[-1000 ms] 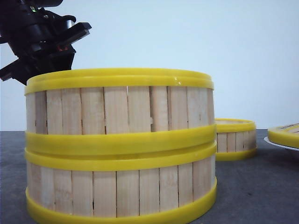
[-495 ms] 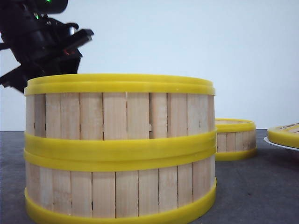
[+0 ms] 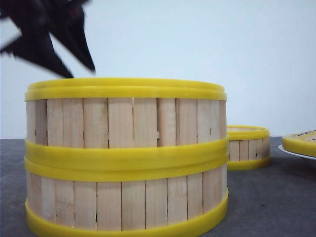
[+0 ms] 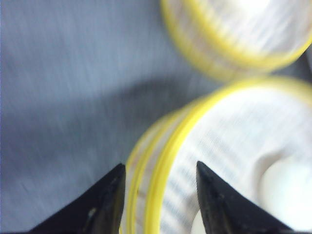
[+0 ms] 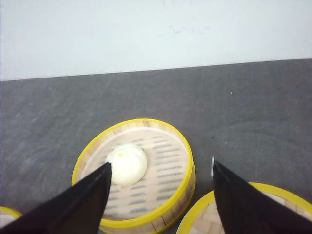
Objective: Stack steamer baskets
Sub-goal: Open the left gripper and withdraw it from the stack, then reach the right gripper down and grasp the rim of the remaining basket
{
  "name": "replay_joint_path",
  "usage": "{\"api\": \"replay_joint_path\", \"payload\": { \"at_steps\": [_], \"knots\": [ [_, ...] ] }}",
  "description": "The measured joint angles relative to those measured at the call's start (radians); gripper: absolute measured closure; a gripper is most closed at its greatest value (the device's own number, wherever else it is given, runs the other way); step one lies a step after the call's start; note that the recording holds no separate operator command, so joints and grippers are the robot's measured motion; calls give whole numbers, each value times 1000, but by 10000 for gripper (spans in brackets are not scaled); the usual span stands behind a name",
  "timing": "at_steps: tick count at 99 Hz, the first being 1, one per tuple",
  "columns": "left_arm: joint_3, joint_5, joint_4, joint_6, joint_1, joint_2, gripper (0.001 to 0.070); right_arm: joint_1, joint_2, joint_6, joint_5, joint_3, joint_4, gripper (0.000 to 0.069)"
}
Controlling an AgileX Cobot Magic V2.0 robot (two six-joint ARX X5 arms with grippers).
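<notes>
Two steamer baskets stand stacked at the near left, the upper steamer basket (image 3: 126,118) level on the lower steamer basket (image 3: 126,202). My left gripper (image 3: 80,72) is a dark blur just above the stack's back left rim. In the left wrist view this gripper (image 4: 160,168) is open, one finger on each side of the top basket's yellow rim (image 4: 168,161), with nothing held. A third steamer basket (image 3: 248,147) sits alone at the back right. My right gripper (image 5: 161,165) hangs open above that basket (image 5: 161,195), which holds a white bun (image 5: 127,163).
A yellow-ringed piece (image 3: 301,143) rests tilted on a white plate (image 3: 289,150) at the right edge; its woven face (image 5: 253,209) shows in the right wrist view. Another white bun (image 4: 287,190) lies inside the top basket. Dark grey tabletop (image 3: 266,197) surrounds everything.
The upper basket, tilted a few seconds ago, now sits level on the lower one. My left gripper has risen off its rim and is blurred by motion.
</notes>
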State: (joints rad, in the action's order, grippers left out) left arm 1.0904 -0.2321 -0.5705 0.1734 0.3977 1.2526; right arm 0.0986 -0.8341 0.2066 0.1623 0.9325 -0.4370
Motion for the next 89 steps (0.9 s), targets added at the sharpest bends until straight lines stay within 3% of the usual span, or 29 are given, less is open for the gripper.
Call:
{"api": "replay_joint_path", "payload": {
  "at_steps": [20,46,76,89],
  "knots": [
    [0,27,44,2,-13,-217,440,0,-112,0,2,27,0,287],
    [-11,51,30,3,-11,-423,440,0,-385,0,3,146,0,287],
    [-282,50,-1,60,-9,-684,440,1,-709,0,2,317,-4,287],
    [-319,50,-70,82,-9,-790,440,0,-820,0,-6,360,-6,287]
  ]
}}
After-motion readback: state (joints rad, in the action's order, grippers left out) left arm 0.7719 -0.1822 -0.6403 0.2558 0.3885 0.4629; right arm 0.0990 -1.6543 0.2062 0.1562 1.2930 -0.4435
